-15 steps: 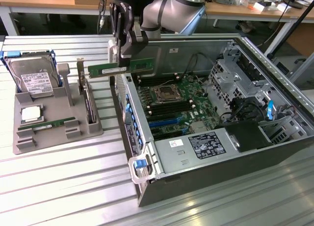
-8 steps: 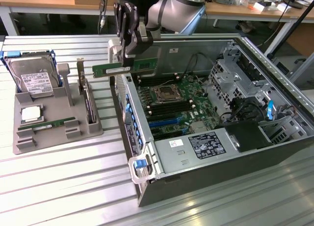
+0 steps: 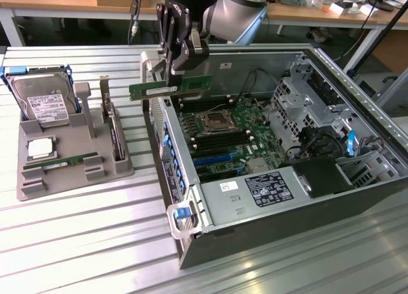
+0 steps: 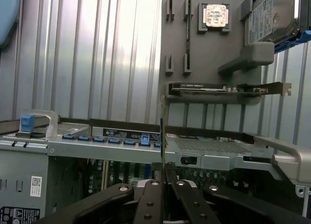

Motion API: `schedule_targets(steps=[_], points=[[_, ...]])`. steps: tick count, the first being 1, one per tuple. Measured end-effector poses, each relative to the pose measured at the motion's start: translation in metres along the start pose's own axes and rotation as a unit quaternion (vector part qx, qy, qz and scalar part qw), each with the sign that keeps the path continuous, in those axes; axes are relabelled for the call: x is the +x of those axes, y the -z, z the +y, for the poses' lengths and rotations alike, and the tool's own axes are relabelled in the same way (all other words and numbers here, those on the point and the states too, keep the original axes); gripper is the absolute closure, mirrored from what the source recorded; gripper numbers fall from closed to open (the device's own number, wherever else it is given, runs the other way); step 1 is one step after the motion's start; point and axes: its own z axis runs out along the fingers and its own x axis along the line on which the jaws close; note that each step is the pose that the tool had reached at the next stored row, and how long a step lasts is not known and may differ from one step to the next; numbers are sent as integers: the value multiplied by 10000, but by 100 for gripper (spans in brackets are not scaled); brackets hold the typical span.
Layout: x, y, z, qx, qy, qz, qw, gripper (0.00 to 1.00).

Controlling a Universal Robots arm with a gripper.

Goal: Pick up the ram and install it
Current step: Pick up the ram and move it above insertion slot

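Observation:
My gripper is shut on the ram, a long green stick with a whitish label, which it holds level by the top edge. The stick hangs in the air above the exterior view's left wall of the open computer case, short of the motherboard's memory slots. In the wrist view the ram appears edge-on as a thin dark line rising from between the black fingers of my gripper, over the case's edge.
A grey holder tray on the ribbed metal table carries a hard drive, a CPU, another green stick and an upright expansion card. The case also holds a drive cage and a power supply.

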Motion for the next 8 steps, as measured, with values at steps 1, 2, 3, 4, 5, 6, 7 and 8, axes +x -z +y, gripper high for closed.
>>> schedule_targets(steps=[1, 2, 3, 4, 5, 6, 7, 8], points=[[1, 1, -18, 0, 0, 1, 10000, 88], [2, 2, -31, 0, 0, 1, 10000, 88], [3, 3, -50, -1, 0, 2, 10000, 88], [5, 3, -71, 0, 0, 2, 10000, 88], [7, 5, -92, -1, 0, 3, 10000, 88], [8, 6, -109, -1, 0, 3, 10000, 88], [10, 6, -126, -1, 0, 4, 10000, 88], [11, 7, -134, -1, 0, 4, 10000, 88]])
